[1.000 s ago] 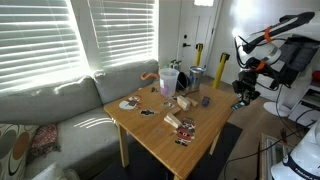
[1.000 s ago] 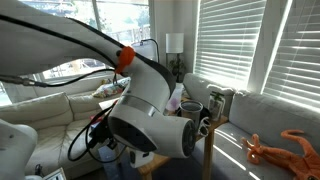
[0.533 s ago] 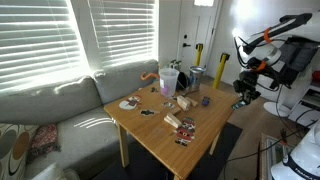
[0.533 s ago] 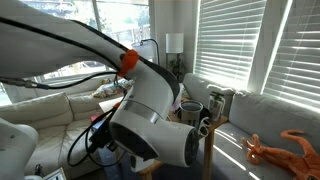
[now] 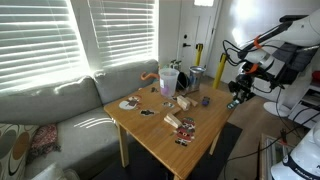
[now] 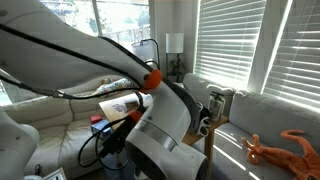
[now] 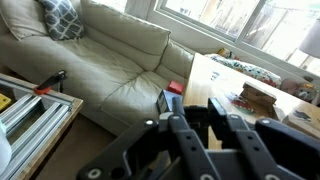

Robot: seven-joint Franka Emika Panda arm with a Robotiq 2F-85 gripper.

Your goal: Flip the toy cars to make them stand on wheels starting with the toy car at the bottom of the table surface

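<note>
I've turned the gripper [image 5: 237, 93] a little near the table surface [image 5: 160, 138]. Its jaws are pinched narrow (most likely holding something). A small dark toy sits beside it, at the table corner.

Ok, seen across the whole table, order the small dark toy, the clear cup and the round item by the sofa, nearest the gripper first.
1. small dark toy, table corner beside the gripper
2. clear cup, far corner
3. round item, corner by the sofa
</note>
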